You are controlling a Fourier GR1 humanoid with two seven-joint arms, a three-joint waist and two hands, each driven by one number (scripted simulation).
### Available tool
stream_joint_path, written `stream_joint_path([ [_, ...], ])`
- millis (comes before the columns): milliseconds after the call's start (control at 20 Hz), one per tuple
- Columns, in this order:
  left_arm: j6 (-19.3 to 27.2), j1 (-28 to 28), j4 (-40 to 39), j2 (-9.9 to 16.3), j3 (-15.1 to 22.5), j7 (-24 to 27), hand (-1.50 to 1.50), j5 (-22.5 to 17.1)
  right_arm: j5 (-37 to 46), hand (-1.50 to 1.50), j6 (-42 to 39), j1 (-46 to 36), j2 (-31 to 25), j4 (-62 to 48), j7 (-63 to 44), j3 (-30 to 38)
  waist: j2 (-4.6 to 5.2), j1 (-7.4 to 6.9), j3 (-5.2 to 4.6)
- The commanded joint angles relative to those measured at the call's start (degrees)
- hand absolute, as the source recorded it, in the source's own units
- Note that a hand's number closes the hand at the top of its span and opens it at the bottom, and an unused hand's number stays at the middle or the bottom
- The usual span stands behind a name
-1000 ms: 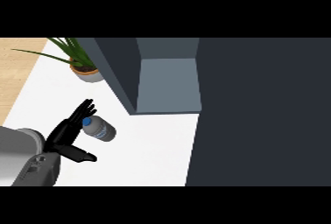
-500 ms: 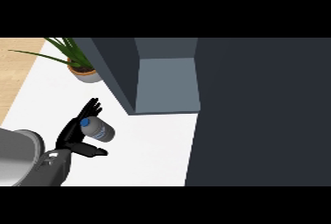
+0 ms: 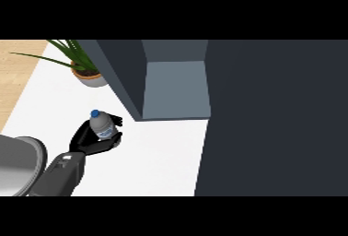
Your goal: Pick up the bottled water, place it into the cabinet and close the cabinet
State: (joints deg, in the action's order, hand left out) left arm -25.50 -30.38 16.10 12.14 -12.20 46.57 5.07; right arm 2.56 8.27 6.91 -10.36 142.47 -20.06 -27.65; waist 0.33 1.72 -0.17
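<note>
Left hand (image 3: 95,140) has fingers curled round the bottle (image 3: 101,124), blue cap up, over the white counter (image 3: 156,156) at left; right hand not in view. Cabinet (image 3: 173,90) stands open, well to the right; judged next: keep the bottle upright, carry it right, clear the cabinet's near edge before setting down inside.

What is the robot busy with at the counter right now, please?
The robot's left hand has its fingers curled round the bottled water, blue cap up, above the white counter. The open cabinet stands just beyond, with nothing inside yet. A potted plant sits at the back. The right hand is out of view.
</note>
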Motion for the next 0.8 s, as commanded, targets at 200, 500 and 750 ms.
stream_joint_path([
  [200,0.29,0.07,5.79,-0.49,6.74,10.68,1.50,6.35,1.88,-1.50,0.62,0.75,-1.04,4.35,-1.55,-0.19,-0.37,-0.79,0.08],
  [500,9.19,1.92,7.30,-3.18,6.13,16.53,1.50,6.34,2.37,-1.50,2.22,-3.05,-0.63,4.69,-6.69,0.62,-0.17,-1.11,0.02],
  [750,26.42,6.64,12.90,-11.73,0.75,11.64,1.50,1.41,2.79,-1.50,2.28,2.42,-2.70,6.30,-2.53,-0.25,-0.91,-1.69,0.17],
])
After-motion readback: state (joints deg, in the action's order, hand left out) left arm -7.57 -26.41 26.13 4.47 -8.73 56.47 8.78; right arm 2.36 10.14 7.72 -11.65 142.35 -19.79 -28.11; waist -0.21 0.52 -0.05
